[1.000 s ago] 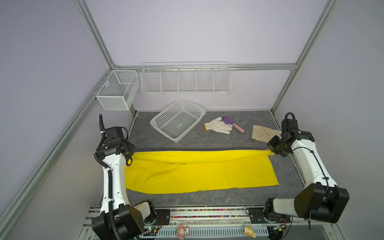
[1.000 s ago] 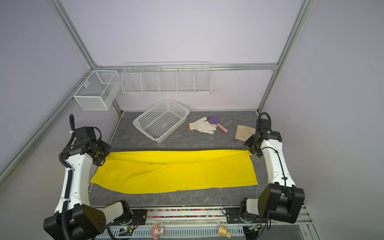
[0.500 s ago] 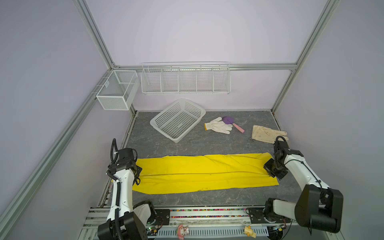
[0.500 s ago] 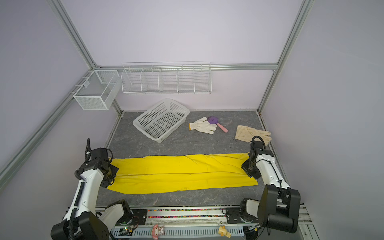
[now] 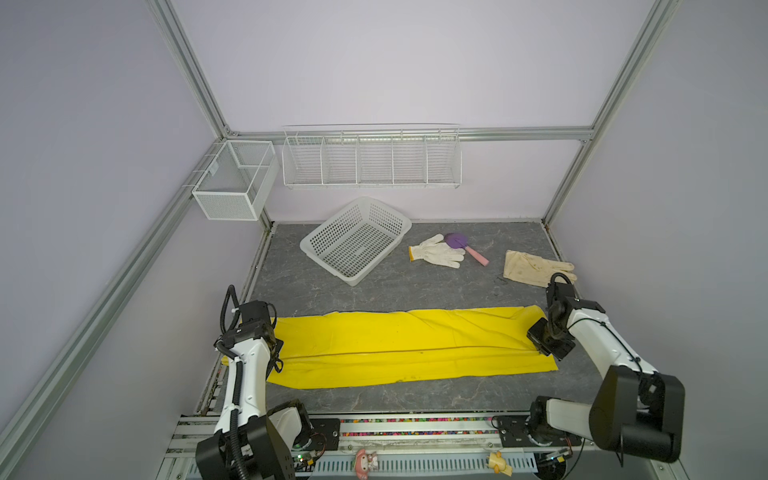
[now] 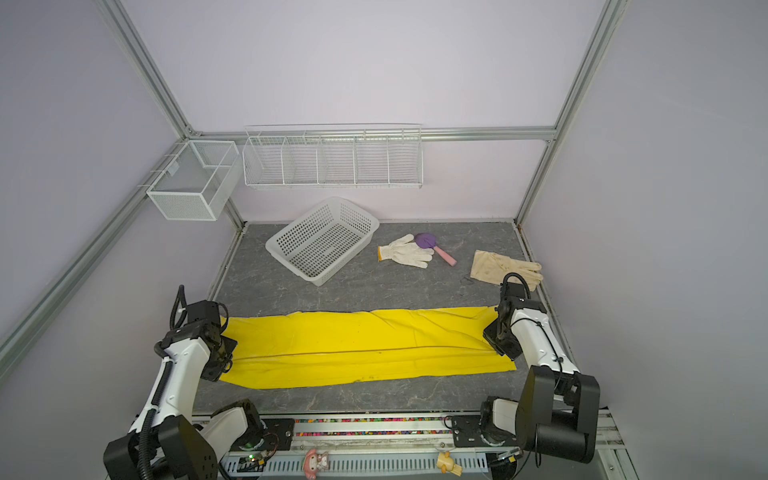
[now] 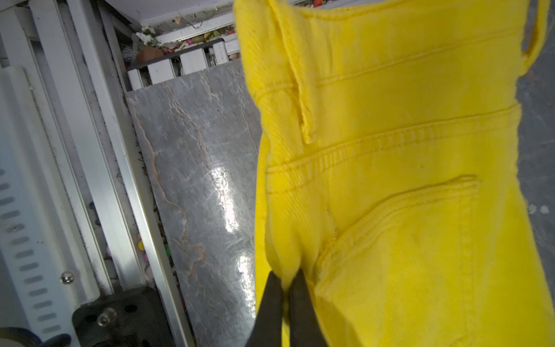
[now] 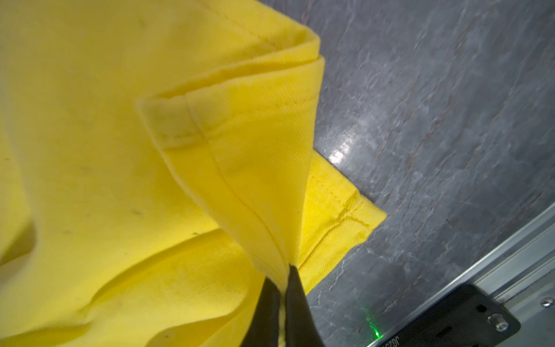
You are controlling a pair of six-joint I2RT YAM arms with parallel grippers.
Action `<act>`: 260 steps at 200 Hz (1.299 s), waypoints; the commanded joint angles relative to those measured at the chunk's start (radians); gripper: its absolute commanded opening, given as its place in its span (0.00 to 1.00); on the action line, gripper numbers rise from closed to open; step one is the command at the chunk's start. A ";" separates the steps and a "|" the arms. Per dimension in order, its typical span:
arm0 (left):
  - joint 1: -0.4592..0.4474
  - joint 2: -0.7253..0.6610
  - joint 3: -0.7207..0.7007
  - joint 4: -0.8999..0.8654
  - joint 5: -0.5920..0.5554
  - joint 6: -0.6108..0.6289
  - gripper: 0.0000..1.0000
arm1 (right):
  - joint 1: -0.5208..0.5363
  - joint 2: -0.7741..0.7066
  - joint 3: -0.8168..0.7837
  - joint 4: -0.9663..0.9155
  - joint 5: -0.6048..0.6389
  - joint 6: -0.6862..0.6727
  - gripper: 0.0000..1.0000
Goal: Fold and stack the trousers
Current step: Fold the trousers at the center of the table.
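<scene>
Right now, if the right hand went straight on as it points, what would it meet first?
The right hand is shut on the trousers, so that fabric comes first; the table is probably just behind, depth unclear.

Both arms lower and nearer front; left gripper (image 7: 285, 279) and right gripper (image 8: 283, 281) dragged the pinched trousers (image 5: 407, 336) edge from far side to mid-cloth, fold formed

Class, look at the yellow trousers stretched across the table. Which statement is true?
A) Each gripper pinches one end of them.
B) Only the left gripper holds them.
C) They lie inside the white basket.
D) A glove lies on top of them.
A: the left gripper is shut on the waist end of the trousers, and the right gripper is shut on the hem end.
</scene>
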 commanded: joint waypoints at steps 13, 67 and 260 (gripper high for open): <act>0.018 -0.005 0.037 -0.035 -0.061 -0.043 0.00 | -0.006 -0.047 0.034 -0.084 0.036 0.008 0.07; 0.018 0.013 -0.008 -0.012 -0.054 -0.066 0.00 | -0.002 -0.065 -0.079 -0.125 0.081 0.028 0.23; 0.012 0.029 -0.041 0.194 0.328 0.045 0.59 | 0.156 0.174 0.046 0.144 -0.009 0.039 0.71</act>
